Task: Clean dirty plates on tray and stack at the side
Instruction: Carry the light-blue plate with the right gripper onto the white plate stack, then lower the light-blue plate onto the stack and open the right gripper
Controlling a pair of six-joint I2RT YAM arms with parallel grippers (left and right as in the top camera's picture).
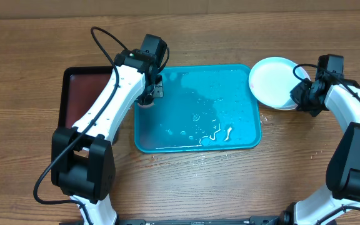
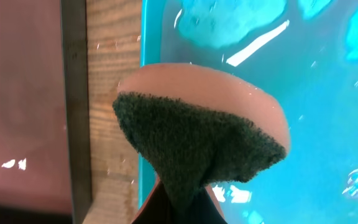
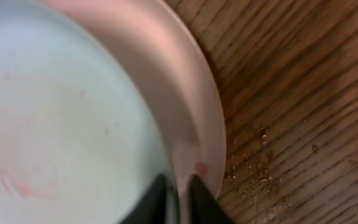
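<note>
The turquoise tray (image 1: 230, 94) lies mid-table, wet, with no plate on it; it also shows in the left wrist view (image 2: 328, 93). My left gripper (image 1: 147, 99) is at its back-left corner, shut on a sponge (image 2: 197, 143) with a dark green scouring face. The jaws (image 2: 179, 208) pinch the sponge from above. A white plate (image 1: 272, 80) sits just right of the tray on the wooden tabletop (image 1: 42, 37). My right gripper (image 1: 300, 94) is slightly open at the plate's right rim (image 3: 178, 193). The plate (image 3: 73, 112) has a faint red smear.
A smaller black tray with a dark red inside (image 1: 80, 94) stands left of the turquoise tray, with a strip of wood (image 2: 110, 62) between them. Water drops and crumbs lie on the wood near the plate (image 3: 260, 168).
</note>
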